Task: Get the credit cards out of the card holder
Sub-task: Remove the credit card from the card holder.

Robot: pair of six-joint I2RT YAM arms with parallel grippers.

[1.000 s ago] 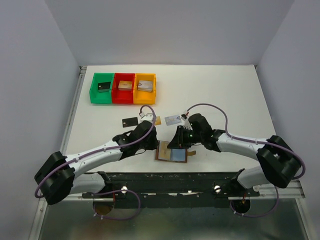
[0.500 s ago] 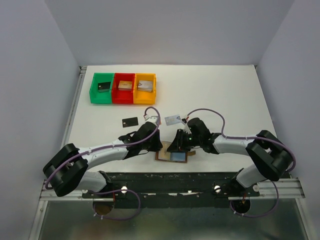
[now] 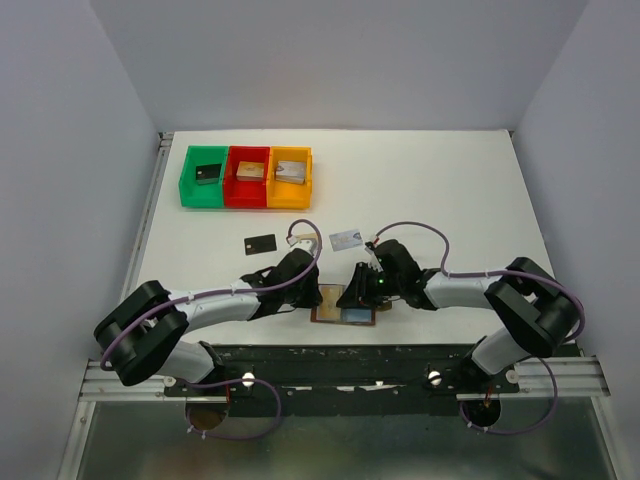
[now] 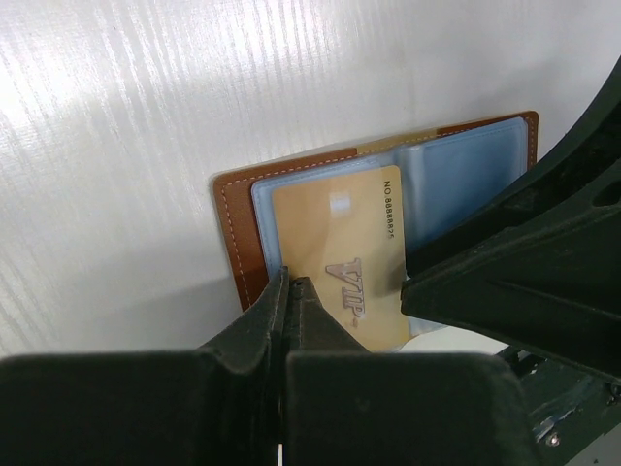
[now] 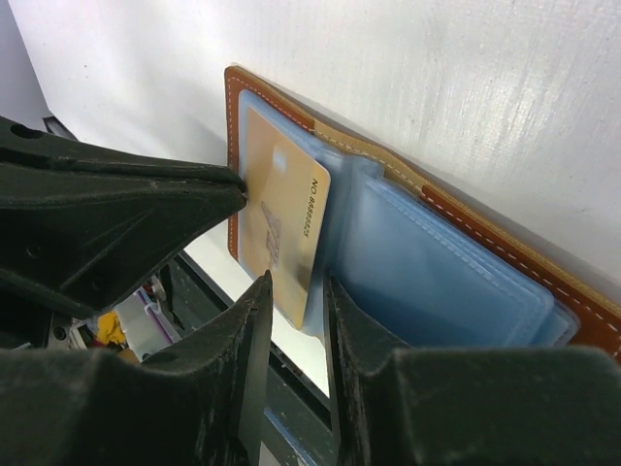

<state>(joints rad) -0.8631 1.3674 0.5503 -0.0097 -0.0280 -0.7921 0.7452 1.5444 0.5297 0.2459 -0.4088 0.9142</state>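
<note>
The brown card holder (image 3: pixel 345 320) lies open near the table's front edge, showing blue-grey pockets (image 5: pixel 437 262). A gold card (image 4: pixel 335 243) marked VIP sticks partway out of its left pocket, also in the right wrist view (image 5: pixel 281 214). My left gripper (image 4: pixel 288 282) is shut, its tips pressed at the gold card's left edge where it meets the holder (image 4: pixel 233 233); nothing shows between the jaws. My right gripper (image 5: pixel 297 278) is open by a narrow gap, straddling the gold card's near corner. A black card (image 3: pixel 259 243) and a silvery card (image 3: pixel 346 239) lie on the table behind.
Green (image 3: pixel 203 177), red (image 3: pixel 247 176) and orange (image 3: pixel 289 177) bins, each with a small block, stand at the back left. Both grippers (image 3: pixel 320 293) (image 3: pixel 352 297) crowd close together over the holder. The table's front edge and metal rail lie just below it.
My left gripper has moved toward the front edge and down onto the holder's left side. My right gripper has lowered slightly onto the holder. The holder has stayed in place.
</note>
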